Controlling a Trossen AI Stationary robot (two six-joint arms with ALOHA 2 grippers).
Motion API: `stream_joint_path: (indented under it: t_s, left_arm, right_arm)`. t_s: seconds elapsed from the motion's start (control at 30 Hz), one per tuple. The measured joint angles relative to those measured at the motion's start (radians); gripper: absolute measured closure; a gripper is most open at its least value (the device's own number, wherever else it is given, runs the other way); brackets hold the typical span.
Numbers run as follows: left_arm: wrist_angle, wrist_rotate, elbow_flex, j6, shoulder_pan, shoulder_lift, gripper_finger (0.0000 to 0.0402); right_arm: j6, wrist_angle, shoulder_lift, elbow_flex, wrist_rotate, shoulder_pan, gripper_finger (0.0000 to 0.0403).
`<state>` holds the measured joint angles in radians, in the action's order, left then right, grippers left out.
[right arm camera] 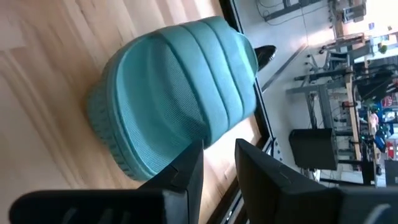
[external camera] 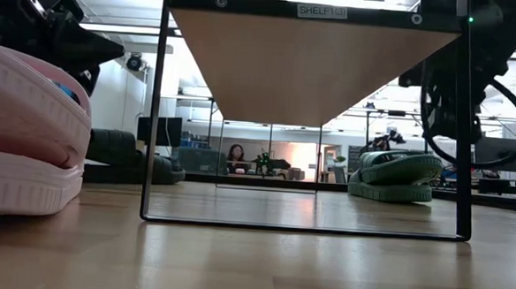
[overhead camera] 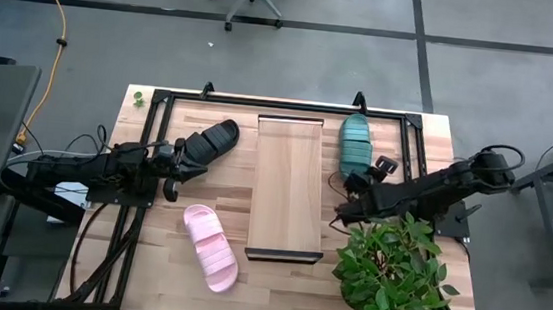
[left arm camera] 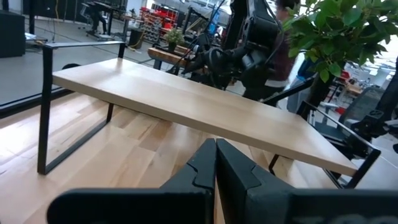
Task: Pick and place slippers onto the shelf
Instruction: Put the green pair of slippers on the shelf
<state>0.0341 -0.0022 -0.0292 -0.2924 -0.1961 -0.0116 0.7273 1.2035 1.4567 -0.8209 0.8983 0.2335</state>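
The shelf (overhead camera: pixel 289 181) stands in the middle of the table on dark end rails. The teal slipper (overhead camera: pixel 355 144) lies sole down to its right, near the far edge. The black slipper (overhead camera: pixel 210 139) lies to its left, and the pink slipper (overhead camera: pixel 210 248) lies nearer, sole down. My right gripper (overhead camera: pixel 346 193) is open, and it hovers just short of the teal slipper's (right arm camera: pixel 180 106) near end. My left gripper (left arm camera: pixel 216 163) is shut; it is raised beside the black slipper and faces the shelf (left arm camera: pixel 186 99).
A potted plant (overhead camera: pixel 391 276) stands at the table's near right, right beside my right arm. A dark frame (overhead camera: pixel 161 100) runs around the table top. In the low view the pink slipper (external camera: pixel 19 141) fills the left and the shelf's rail (external camera: pixel 153 112) stands ahead.
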Motion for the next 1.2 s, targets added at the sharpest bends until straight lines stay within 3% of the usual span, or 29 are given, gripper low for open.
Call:
stream_joint_path:
  t_s: [0.4, 1.2]
  left_arm:
    - [0.0, -0.005, 0.0, 0.0, 0.0, 0.0, 0.0401]
    - [0.0, 0.01, 0.0, 0.0, 0.0, 0.0, 0.0401]
  right_arm:
    - [-0.16, -0.147, 0.0, 0.038, -0.057, -0.082, 0.0318]
    - [-0.24, -0.239, 0.001, 0.066, -0.053, -0.182, 0.0318]
